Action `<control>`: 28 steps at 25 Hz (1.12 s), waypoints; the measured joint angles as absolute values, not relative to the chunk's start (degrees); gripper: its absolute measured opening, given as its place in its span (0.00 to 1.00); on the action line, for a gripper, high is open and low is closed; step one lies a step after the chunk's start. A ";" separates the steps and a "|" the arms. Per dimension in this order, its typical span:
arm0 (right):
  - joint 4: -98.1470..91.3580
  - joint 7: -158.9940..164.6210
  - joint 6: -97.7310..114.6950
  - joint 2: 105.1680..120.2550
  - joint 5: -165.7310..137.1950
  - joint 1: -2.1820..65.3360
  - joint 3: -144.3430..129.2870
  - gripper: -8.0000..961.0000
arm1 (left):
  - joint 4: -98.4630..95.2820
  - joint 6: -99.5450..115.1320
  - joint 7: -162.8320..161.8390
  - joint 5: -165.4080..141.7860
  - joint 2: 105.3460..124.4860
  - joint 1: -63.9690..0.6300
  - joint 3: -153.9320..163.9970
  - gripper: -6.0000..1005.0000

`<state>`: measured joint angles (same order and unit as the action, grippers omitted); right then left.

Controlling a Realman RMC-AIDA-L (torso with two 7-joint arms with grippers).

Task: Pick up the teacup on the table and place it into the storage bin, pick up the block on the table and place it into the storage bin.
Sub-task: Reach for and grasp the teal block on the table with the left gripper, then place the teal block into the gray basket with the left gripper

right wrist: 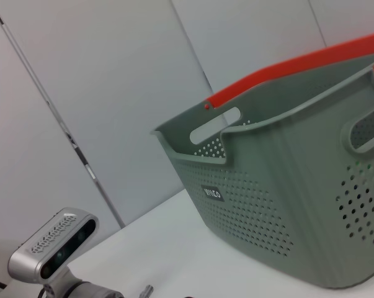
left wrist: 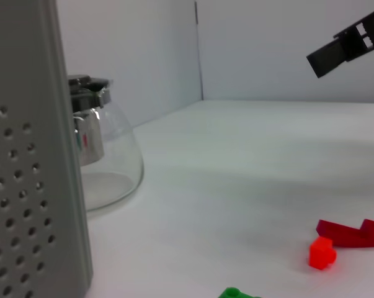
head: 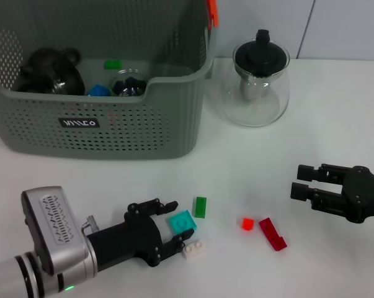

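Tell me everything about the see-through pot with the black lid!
The glass teapot looks like clear glass, round-bellied and wide at the bottom, with a black lid and knob on top and a metal-looking part inside. It appears empty. It stands upright on the white table, just right of the storage bin, with neither gripper near it.

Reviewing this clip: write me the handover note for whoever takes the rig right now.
Left gripper: open, low on the table around the teal block, white block beside it.
Right gripper: open, idle above the table.
Storage bin: already holds dark glassware plus a green and a blue block.
Left on the table: green block, small red block, long red block. No teacup visible on the table; glass teapot stands beside the bin.
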<state>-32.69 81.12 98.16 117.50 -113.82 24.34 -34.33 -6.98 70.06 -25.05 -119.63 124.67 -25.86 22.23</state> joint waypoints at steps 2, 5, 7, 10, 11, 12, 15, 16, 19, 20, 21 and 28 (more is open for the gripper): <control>-32.69 81.12 98.18 117.50 -113.82 24.34 -34.30 0.61 | -7.00 70.41 -25.04 -119.61 124.63 -25.73 21.82 0.58; -32.69 81.12 98.19 117.46 -113.82 24.35 -34.25 0.61 | -7.03 70.50 -25.04 -119.61 124.63 -25.68 21.87 0.57; -32.69 81.12 98.18 117.45 -113.82 24.34 -34.28 0.61 | -7.02 70.51 -25.05 -119.77 124.63 -25.69 22.04 0.56; -32.69 81.12 98.18 117.43 -113.82 24.35 -34.32 0.61 | -6.99 70.53 -25.05 -119.94 124.63 -25.75 22.18 0.56; -32.69 81.12 98.19 117.43 -113.82 24.35 -34.30 0.61 | -6.91 70.42 -25.13 -119.99 124.63 -25.85 22.34 0.55; -32.70 81.12 98.20 117.43 -113.81 24.35 -34.28 0.61 | -6.89 70.36 -25.18 -120.00 124.63 -25.88 22.35 0.55; -32.70 81.12 98.21 117.42 -113.82 24.35 -34.25 0.61 | -6.78 70.12 -25.47 -120.01 124.63 -26.00 22.37 0.55; -32.69 81.12 98.22 117.42 -113.82 24.36 -34.25 0.61 | -6.78 70.12 -25.48 -120.02 124.62 -26.01 22.38 0.52; -32.69 81.12 98.25 117.42 -113.82 24.42 -34.28 0.61 | -6.88 70.52 -25.68 -120.10 124.53 -25.92 22.43 0.44; -32.70 81.12 98.28 117.42 -113.82 24.45 -34.28 0.61 | -6.94 70.78 -25.76 -120.10 124.51 -25.86 22.40 0.41; -32.70 81.12 98.32 117.42 -113.82 24.44 -34.24 0.61 | -7.41 72.00 -26.60 -120.03 124.43 -25.61 22.22 0.41; -32.69 81.12 98.44 117.33 -113.82 24.37 -34.10 0.61 | -22.45 90.65 -43.61 -119.66 123.38 -21.92 20.81 0.41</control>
